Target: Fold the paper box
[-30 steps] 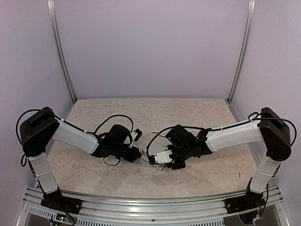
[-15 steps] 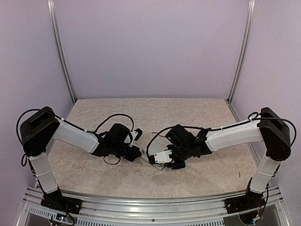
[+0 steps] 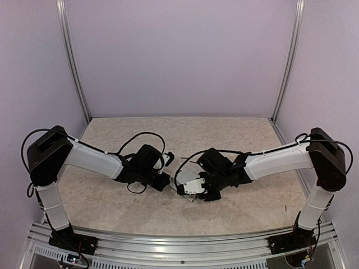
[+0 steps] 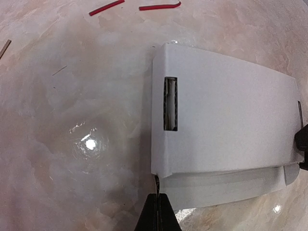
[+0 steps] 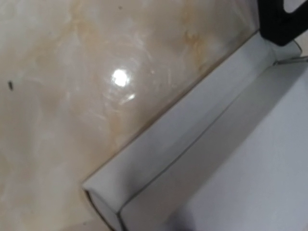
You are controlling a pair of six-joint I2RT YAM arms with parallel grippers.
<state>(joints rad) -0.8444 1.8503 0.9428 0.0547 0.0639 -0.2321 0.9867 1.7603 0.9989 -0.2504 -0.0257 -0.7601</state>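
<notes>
Sliding rightward over the mottled beige bench (image 4: pixel 72 96), the left tool (image 4: pixel 157 214) has pinched fully shut at the near corner of the slim pale grey-white card box (image 4: pixel 226 125), which lies flat between the arms. The right tool (image 3: pixel 184 190) sits at the box's opposite end, its grip unclear. A side flap probably gets tucked next.

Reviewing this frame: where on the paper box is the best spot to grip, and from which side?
Probably the paper box's raised side wall, from above, one finger each side: it stands up off the table as a thin edge, while the rest lies flat.
</notes>
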